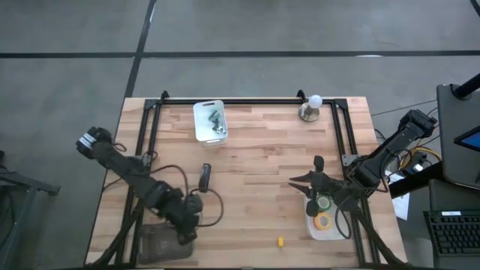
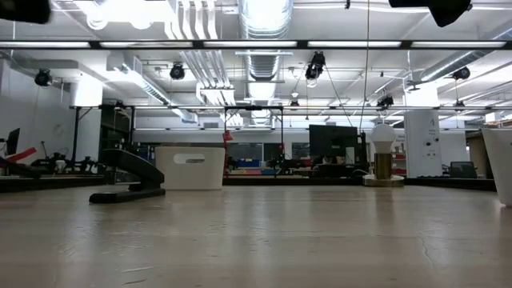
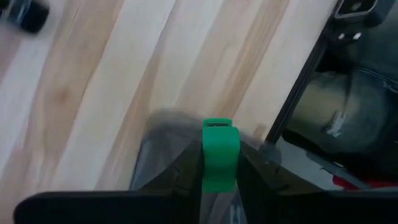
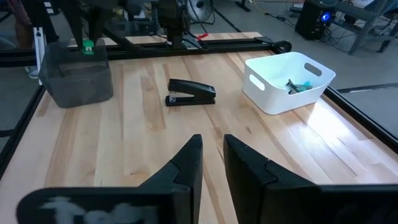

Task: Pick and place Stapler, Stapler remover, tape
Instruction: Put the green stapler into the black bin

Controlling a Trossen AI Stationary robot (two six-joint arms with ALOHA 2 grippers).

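On the wooden table [image 1: 255, 187], slim black stapler [image 1: 205, 175], left end effector [image 3: 219, 163] pinching green staple remover [image 3: 219, 152].

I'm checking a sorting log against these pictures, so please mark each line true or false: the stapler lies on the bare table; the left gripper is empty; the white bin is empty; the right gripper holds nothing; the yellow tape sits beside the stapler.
1. The stapler lies on the bare table, outside any container. True.
2. The left gripper is empty. False: it is clamped on a small green item.
3. The white bin is empty. False: small items lie inside.
4. The right gripper holds nothing. True.
5. The yellow tape sits beside the stapler. False: it lies in the white tray by the right gripper.
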